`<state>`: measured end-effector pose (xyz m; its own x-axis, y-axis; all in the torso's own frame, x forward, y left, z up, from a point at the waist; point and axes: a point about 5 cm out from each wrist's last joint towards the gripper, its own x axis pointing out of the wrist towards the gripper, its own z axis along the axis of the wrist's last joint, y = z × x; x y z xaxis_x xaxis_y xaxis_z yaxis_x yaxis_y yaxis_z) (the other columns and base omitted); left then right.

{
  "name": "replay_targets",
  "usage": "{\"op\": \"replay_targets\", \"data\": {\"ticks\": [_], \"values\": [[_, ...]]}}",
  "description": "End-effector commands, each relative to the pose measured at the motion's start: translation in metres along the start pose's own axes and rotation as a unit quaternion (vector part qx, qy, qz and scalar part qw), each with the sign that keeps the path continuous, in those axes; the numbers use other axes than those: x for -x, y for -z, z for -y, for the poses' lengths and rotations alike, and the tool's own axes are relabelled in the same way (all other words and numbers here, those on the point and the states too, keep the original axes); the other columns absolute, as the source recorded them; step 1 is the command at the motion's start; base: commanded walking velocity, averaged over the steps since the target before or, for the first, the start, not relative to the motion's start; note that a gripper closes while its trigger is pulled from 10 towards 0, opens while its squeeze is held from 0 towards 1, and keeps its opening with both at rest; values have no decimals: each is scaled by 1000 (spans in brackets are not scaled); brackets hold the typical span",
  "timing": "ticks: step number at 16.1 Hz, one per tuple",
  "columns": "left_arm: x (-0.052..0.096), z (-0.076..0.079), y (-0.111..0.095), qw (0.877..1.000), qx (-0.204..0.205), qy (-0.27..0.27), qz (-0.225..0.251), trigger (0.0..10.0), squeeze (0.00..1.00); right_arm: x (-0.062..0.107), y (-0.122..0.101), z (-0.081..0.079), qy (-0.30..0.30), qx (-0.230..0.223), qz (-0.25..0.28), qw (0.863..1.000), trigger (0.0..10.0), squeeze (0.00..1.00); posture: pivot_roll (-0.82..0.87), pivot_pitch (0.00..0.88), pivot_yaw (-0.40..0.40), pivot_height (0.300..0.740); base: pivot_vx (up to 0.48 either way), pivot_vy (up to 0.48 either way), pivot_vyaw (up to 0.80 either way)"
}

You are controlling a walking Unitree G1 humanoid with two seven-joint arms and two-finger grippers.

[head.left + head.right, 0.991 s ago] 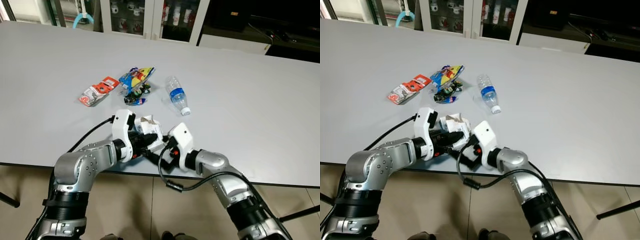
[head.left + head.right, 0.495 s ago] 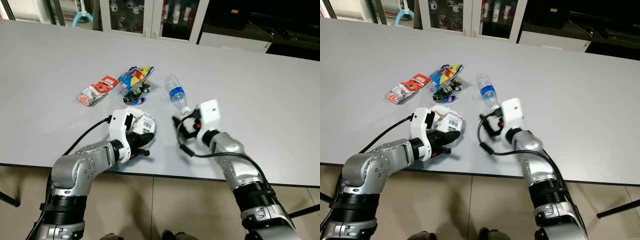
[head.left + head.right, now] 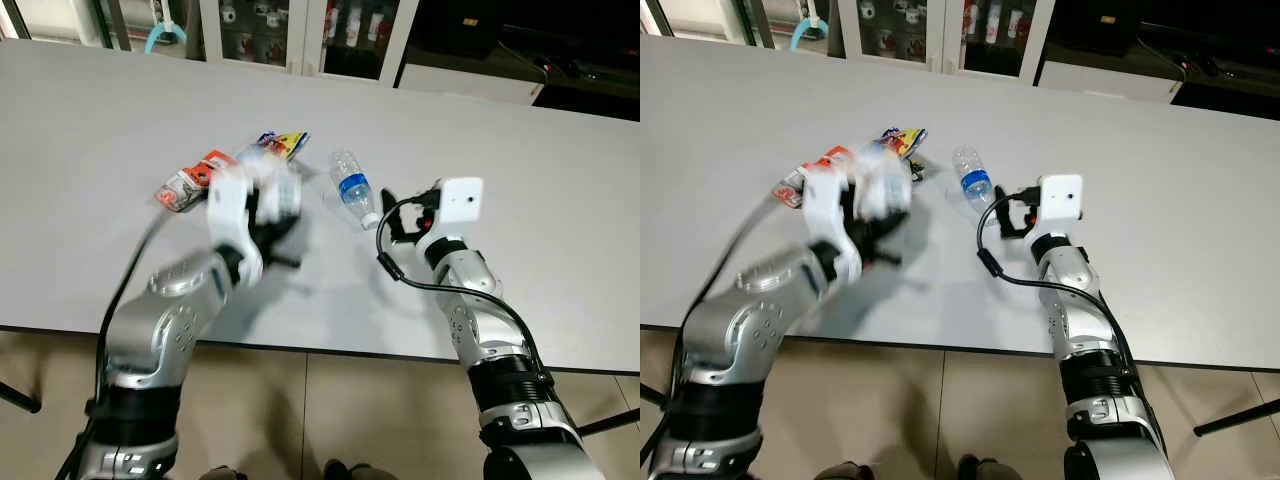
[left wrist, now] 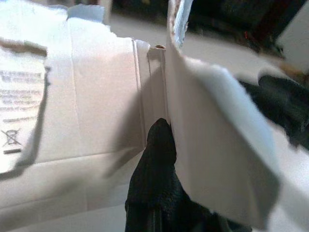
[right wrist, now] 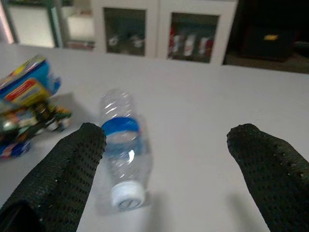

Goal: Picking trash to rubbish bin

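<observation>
A torn white carton point(image 3: 268, 182) is clamped in my left gripper point(image 3: 262, 205), raised above the table and blurred by motion; in the left wrist view one black finger point(image 4: 155, 180) presses against the cardboard point(image 4: 87, 116). A clear plastic bottle point(image 3: 353, 188) with a blue label lies on its side on the grey table point(image 3: 520, 180). My right gripper point(image 3: 398, 216) is open just right of the bottle's cap, and in the right wrist view its fingers point(image 5: 72, 164) spread wide with the bottle point(image 5: 123, 145) ahead between them. A red wrapper point(image 3: 188, 181) and a blue-yellow snack bag point(image 3: 288, 143) lie behind the carton.
Small dark crumpled wrappers point(image 5: 34, 121) lie beside the snack bag. The table's front edge point(image 3: 330, 350) runs just below both forearms, with tiled floor under it. Glass-fronted cabinets point(image 3: 300, 30) stand beyond the far edge.
The right gripper let go of the carton and swung right to the bottle's cap. The left arm then lifted the carton up and away from the front edge, toward the wrappers.
</observation>
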<state>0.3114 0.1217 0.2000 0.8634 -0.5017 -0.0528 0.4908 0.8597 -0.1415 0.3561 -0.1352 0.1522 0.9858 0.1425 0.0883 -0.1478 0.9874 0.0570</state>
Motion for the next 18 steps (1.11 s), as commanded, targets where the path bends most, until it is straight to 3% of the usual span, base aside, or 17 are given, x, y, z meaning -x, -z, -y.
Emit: {"op": "replay_targets", "data": {"ticks": [1,3,5,7,11,13,18], "values": [[-3,11,-15,998,-41,0,49,10000,0,-3,-14,7,27,-3,36,999,10000,0,-49,87,-125,740,0,0,0],[-4,14,-27,994,-50,-22,95,10000,0,-3,-18,7,40,-2,53,998,10000,0,-50,83,-122,740,0,0,0],[-7,9,-37,978,-103,-92,158,10000,0,-3,-21,5,57,-7,71,996,10000,0,-52,74,-116,740,0,0,0],[-5,5,-39,964,-120,-145,187,10000,0,-1,-22,1,62,-10,79,995,10000,0,-52,64,-114,740,0,0,0],[-16,-7,-41,931,-216,-212,204,10000,0,1,-27,2,90,3,102,991,10000,0,-51,36,-106,740,0,0,0],[-19,-8,-38,928,-227,-216,203,10000,0,2,-28,3,104,19,111,988,10000,0,-54,22,-98,740,0,0,0],[-21,-32,-31,914,-244,-259,194,10000,0,5,-27,11,134,29,114,984,10000,0,-55,0,-96,740,0,0,0]]}}
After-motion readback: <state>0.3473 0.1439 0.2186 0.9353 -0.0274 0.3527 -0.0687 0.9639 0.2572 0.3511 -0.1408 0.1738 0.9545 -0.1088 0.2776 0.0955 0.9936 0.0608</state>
